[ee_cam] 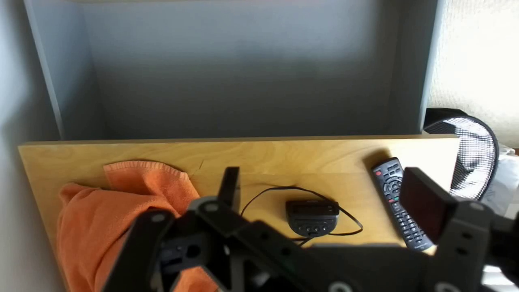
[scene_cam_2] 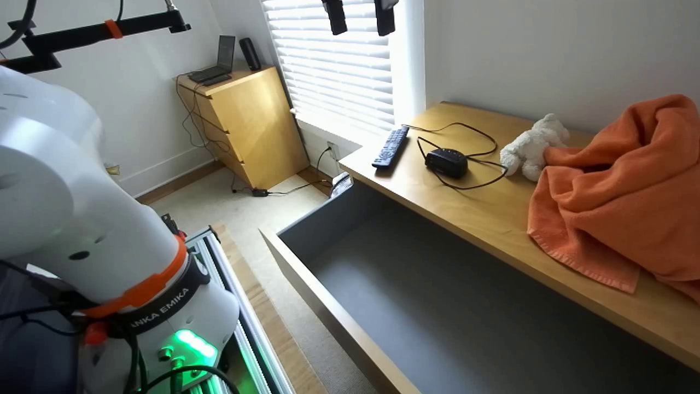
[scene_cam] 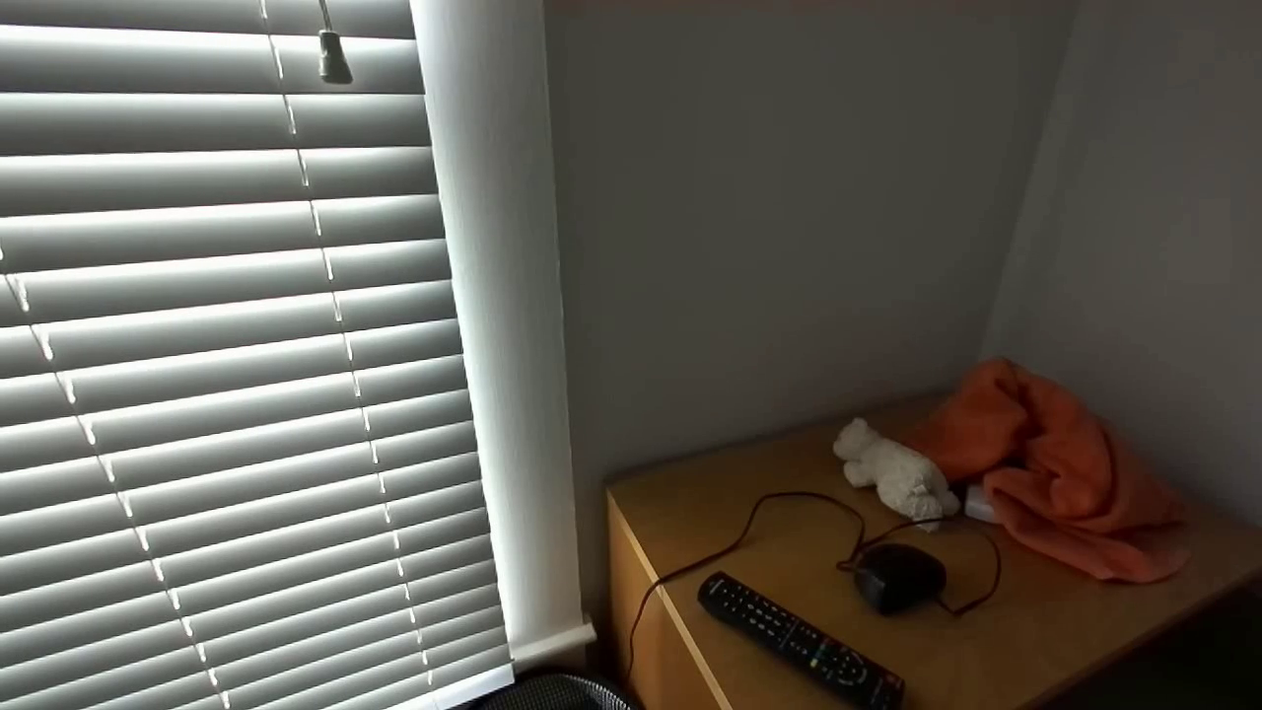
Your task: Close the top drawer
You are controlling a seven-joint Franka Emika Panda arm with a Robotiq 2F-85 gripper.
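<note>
The top drawer is pulled out from the wooden dresser (scene_cam_2: 492, 213). Its wooden front (scene_cam_2: 328, 306) stands well away from the dresser, and its grey interior holds nothing visible. The grey drawer inside also shows at the top of the wrist view (ee_cam: 243, 81). The dresser top shows in an exterior view (scene_cam: 789, 562), but the drawer is out of view there. My gripper (scene_cam_2: 361, 22) hangs high at the top edge of an exterior view, with its two fingertips apart. In the wrist view my gripper (ee_cam: 326, 190) is open and empty, over the dresser top.
On the dresser top lie a remote (scene_cam_2: 391, 148), a black clock (scene_cam_2: 447, 162) with a cable, a white plush toy (scene_cam_2: 533, 148) and an orange towel (scene_cam_2: 629, 208). A mesh bin (ee_cam: 474, 158) stands beside the dresser. Another dresser (scene_cam_2: 262, 126) stands in the far corner.
</note>
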